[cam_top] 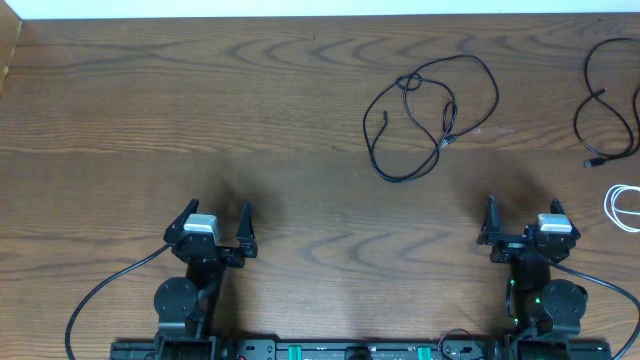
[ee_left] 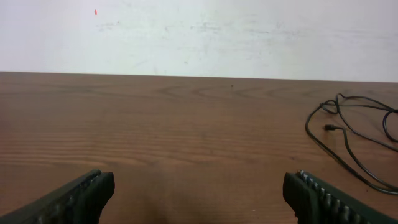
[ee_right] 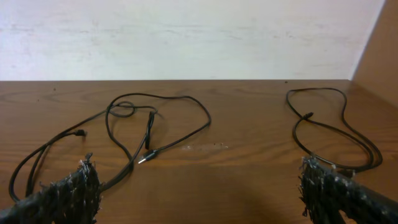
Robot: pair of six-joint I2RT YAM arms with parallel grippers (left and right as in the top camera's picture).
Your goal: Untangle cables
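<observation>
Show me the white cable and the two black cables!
middle black cable [ee_right: 149, 132], right wrist view, on its thicker straight bit.
right black cable [cam_top: 601, 93], overhead view, where it crosses itself.
white cable [cam_top: 609, 206], overhead view, on the loop's left bend.

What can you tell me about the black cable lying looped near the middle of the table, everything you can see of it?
The black cable is a thin, flexible, rubbery-looking cord. It lies slack and flat on the wooden table, right of centre and toward the far edge. It forms one large loose loop and a smaller one, crossing over itself in a few places. Each end carries a small plug; one plug shows a silvery tip. Only the table touches it.
</observation>
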